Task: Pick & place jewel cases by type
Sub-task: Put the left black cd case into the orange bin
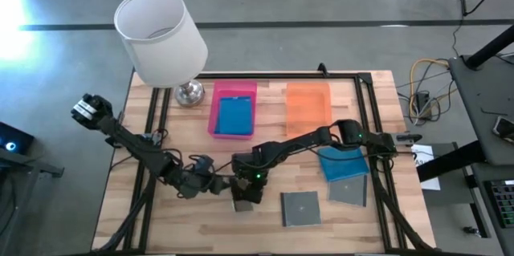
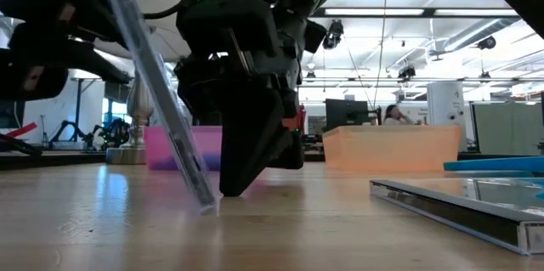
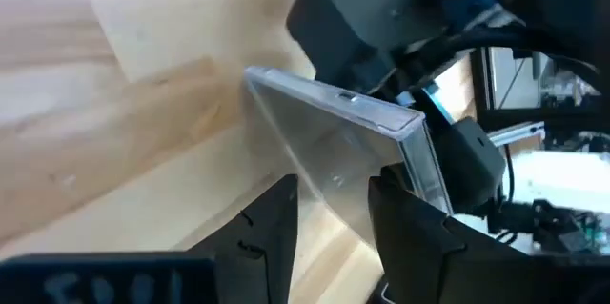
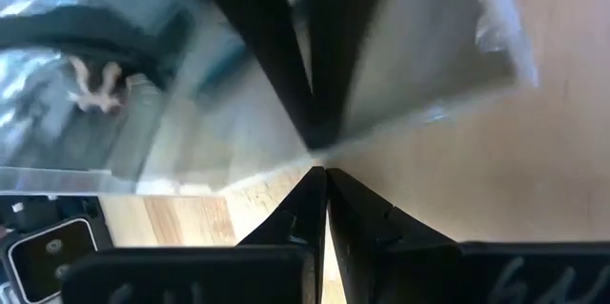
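I keep the clear jewel case [image 2: 161, 93] tilted on its edge at the worktop [image 1: 361, 224] front-centre, left pincer [image 3: 329, 213] not yet clamped on it, so the right pincer [image 2: 234, 188] (fingers together, approx. touching it) can support.

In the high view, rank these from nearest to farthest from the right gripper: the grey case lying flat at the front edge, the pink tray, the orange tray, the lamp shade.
From the right gripper:
1. Grey case, flat on the table just to its right.
2. Pink tray, behind it, holding a blue case.
3. Orange tray, behind and to the right.
4. Lamp shade, at the back left corner.
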### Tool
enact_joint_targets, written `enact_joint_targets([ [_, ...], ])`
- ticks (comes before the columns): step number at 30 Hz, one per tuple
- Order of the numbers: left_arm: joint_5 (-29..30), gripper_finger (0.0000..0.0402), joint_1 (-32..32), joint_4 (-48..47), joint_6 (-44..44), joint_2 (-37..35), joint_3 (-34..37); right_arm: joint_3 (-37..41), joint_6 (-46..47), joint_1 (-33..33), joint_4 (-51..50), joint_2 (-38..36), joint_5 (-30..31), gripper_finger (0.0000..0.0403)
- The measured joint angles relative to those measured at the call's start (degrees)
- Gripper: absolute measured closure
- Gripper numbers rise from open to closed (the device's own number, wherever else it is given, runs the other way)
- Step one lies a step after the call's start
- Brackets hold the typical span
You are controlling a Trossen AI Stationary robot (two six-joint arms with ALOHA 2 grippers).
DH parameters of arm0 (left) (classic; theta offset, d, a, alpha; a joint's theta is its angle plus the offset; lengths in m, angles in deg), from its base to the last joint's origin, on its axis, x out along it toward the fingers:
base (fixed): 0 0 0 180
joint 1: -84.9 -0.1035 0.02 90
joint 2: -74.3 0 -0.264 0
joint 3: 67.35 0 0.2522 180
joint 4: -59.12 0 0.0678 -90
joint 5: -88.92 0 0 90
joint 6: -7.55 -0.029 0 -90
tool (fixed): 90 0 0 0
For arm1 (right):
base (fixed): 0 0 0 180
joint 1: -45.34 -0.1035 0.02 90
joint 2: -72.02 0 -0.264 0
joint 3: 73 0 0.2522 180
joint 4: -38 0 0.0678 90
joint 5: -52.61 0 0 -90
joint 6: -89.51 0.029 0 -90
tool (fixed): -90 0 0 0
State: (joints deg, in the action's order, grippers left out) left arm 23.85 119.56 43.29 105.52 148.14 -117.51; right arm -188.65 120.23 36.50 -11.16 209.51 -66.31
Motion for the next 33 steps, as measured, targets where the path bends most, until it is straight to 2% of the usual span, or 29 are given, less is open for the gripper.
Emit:
enact_joint_targets([
  [7, 5.5, 0.0287, 2.3, 0.4, 9.0, -0.8, 0.0, -0.1, 1.2, 0.1, 0.7, 0.0, 0.3, 0.039],
  [13, 11.2, 0.0249, 3.7, -0.4, 13.6, -2.2, 0.1, 0.0, 1.9, 0.1, 2.0, 0.1, 0.3, 0.039],
  [19, 13.2, 0.0222, 3.8, -0.5, 13.8, -2.5, 0.1, 0.0, 1.9, 0.2, 2.5, 0.1, 0.3, 0.039],
  [33, 15.1, 0.0221, 3.9, 1.6, 17.0, -1.0, -0.2, -0.1, 1.9, 0.2, 3.1, 0.1, 0.4, 0.039],
])
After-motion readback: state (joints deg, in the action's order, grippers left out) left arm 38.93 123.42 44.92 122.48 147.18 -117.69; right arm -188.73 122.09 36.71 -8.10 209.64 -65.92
